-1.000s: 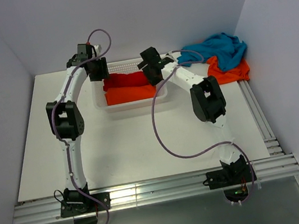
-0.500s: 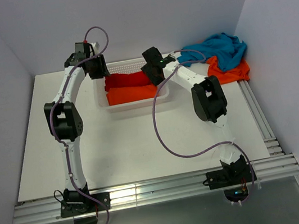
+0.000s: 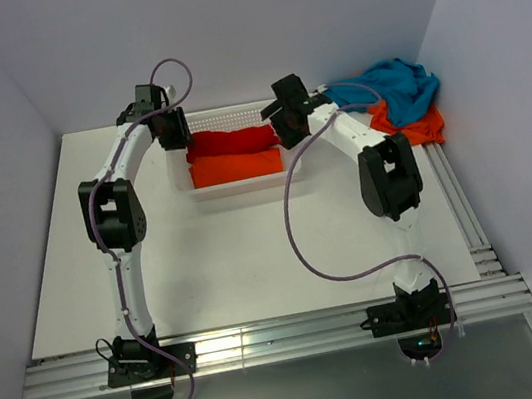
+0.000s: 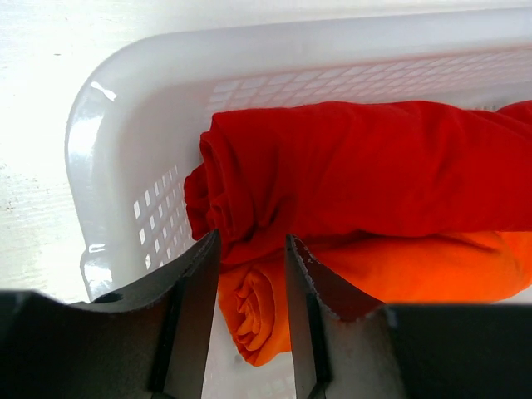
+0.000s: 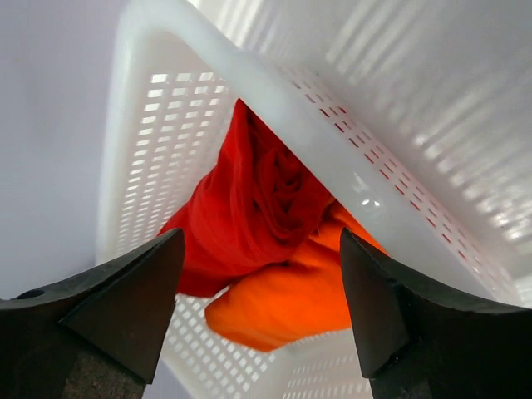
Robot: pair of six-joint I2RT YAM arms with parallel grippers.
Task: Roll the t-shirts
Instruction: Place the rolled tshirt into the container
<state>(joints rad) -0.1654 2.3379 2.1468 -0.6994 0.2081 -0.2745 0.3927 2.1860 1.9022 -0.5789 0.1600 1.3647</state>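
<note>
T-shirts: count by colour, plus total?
red tee: 1
orange tees: 2
teal tee: 1
total: 4

Basket (image 3: 234,186) at 12 o'clock on the table (image 3: 225,257), loose stuff at 2
Inside the basket the far roll (image 3: 232,141) lies right behind the near roll (image 3: 234,167), touching along their length. Over at 2 o'clock the top t-shirt (image 3: 394,83) is heaped on the bottom t-shirt (image 3: 415,127), clear of the basket.
</note>
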